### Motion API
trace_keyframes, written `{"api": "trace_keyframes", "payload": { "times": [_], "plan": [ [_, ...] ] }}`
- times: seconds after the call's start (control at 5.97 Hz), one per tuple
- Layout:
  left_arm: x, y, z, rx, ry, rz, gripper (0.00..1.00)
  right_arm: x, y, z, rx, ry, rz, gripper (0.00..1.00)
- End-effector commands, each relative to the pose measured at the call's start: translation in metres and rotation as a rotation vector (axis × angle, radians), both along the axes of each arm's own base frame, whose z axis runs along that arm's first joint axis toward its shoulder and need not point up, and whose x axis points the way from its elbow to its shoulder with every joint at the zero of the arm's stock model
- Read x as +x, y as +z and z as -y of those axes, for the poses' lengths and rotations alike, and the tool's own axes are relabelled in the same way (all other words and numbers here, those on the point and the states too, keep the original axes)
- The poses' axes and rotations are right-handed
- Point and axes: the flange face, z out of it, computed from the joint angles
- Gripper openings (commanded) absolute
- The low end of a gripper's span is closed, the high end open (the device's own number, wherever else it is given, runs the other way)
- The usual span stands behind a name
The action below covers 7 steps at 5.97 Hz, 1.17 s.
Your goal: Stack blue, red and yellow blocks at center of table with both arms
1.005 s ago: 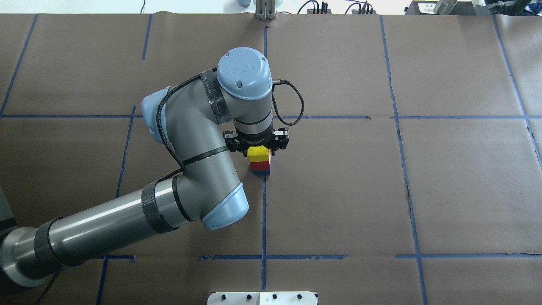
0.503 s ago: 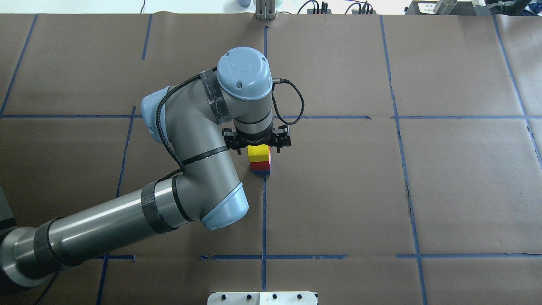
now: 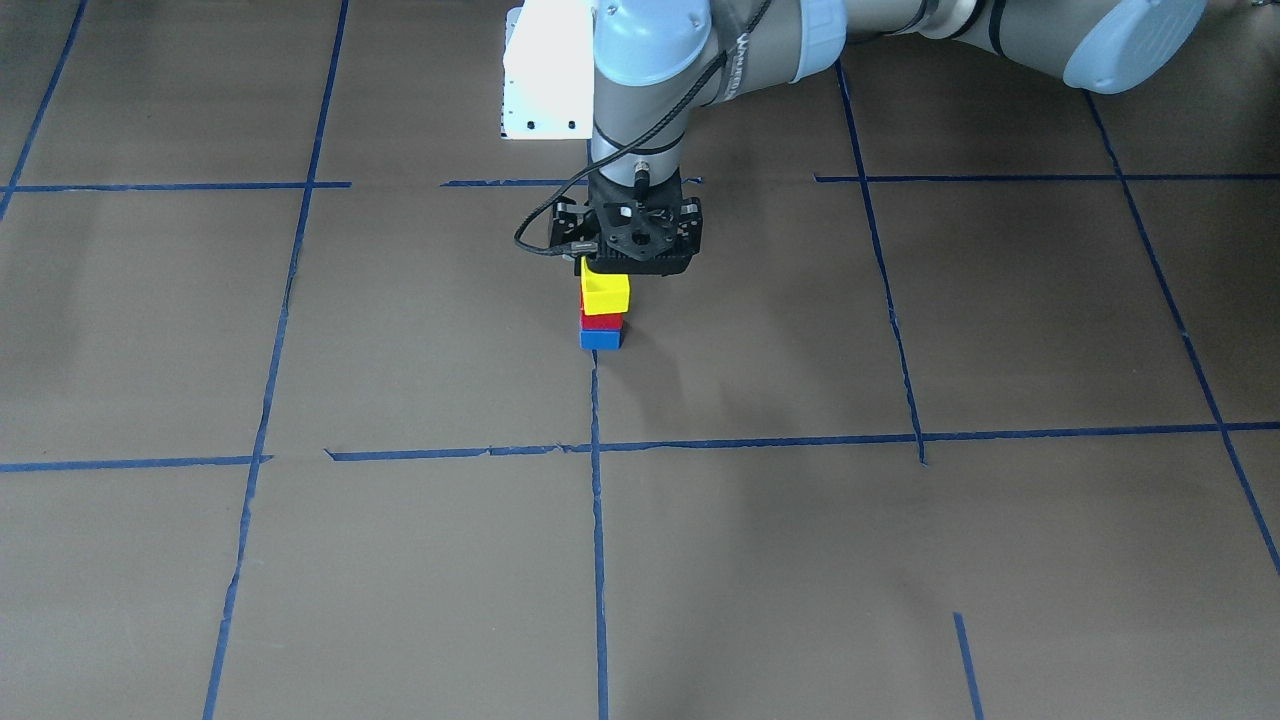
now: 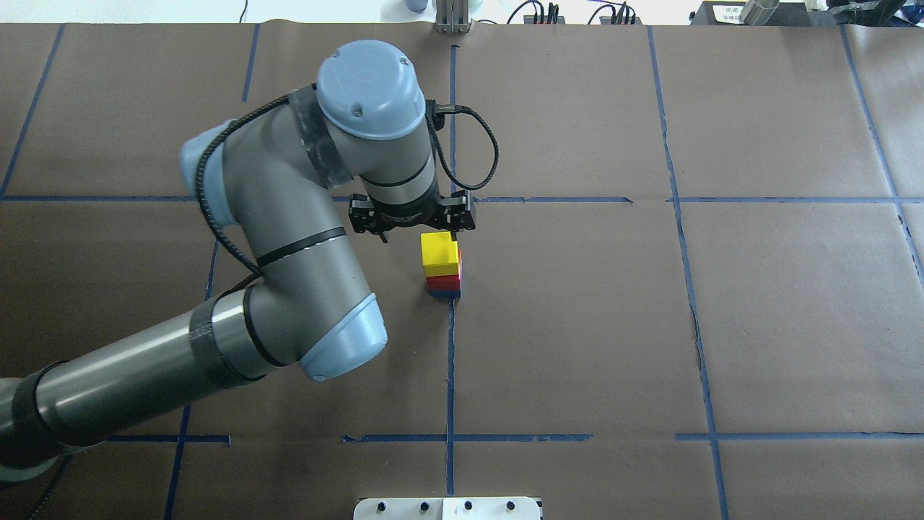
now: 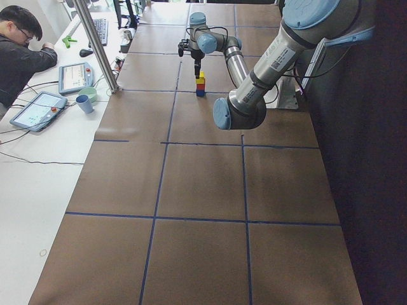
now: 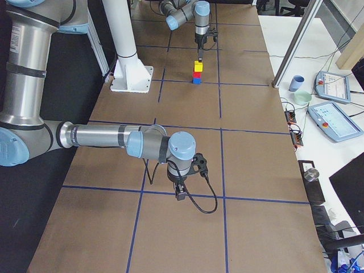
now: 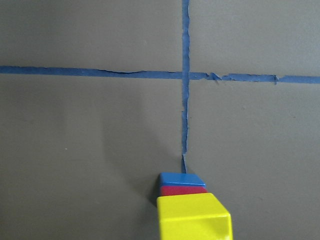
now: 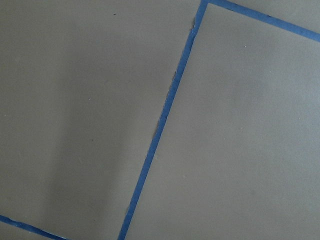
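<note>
- A small blue square block (image 4: 445, 294) sits on the brown-paper-covered bench (image 4: 722, 325) at its centre. It is right at the end of a strip of blue tape (image 4: 450, 375) (in the left wrist view the strip's tip nearly touches it).
- A red square block (image 4: 446, 281) lies flat on the blue one, and a yellow square block (image 4: 439, 254) lies on the red one. The three form one upright stack with their edges roughly in line.
- The left gripper (image 4: 413, 224) hangs above the stack and points straight down, set slightly left and far of the yellow square block in the overhead view. Its fingers are spread wide and hold nothing, and the yellow square block stands free of them.
- A black cable (image 4: 482, 155) loops out from the left wrist.
- The right gripper (image 6: 180, 193) points down at the bench, well apart from the stack and toward the bench's right end. It shows only from the side, so I cannot tell whether its fingers are wide or narrow; its wrist camera looks on brown paper crossed by blue tape.
- A white metal base plate (image 3: 540, 75) lies on the robot's side of the stack.
- Past the bench's far edge, a man in a dark top (image 5: 19, 60) sits at a white side table beside a pale blue cup (image 5: 83, 103).
</note>
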Motion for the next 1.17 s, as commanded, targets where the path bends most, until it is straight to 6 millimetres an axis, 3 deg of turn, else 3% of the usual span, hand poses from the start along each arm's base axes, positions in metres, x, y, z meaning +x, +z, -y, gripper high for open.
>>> {"api": "trace_keyframes", "payload": {
  "times": [0.0,0.17,0.5,1.01],
  "plan": [
    [-0.092,0.05,-0.003,0.122,0.057,0.03,1.0,0.0,0.0,0.0,0.0,0.0,0.0,1.0],
    [-0.139,0.088,0.002,0.163,0.128,0.032,1.0,0.0,0.0,0.0,0.0,0.0,0.0,1.0],
    [-0.256,0.182,0.048,0.214,0.225,0.048,1.0,0.0,0.0,0.0,0.0,0.0,-0.002,1.0],
    [-0.452,0.359,0.075,0.221,0.283,0.082,1.0,0.0,0.0,0.001,0.0,0.0,-0.002,1.0]
  ]
}}
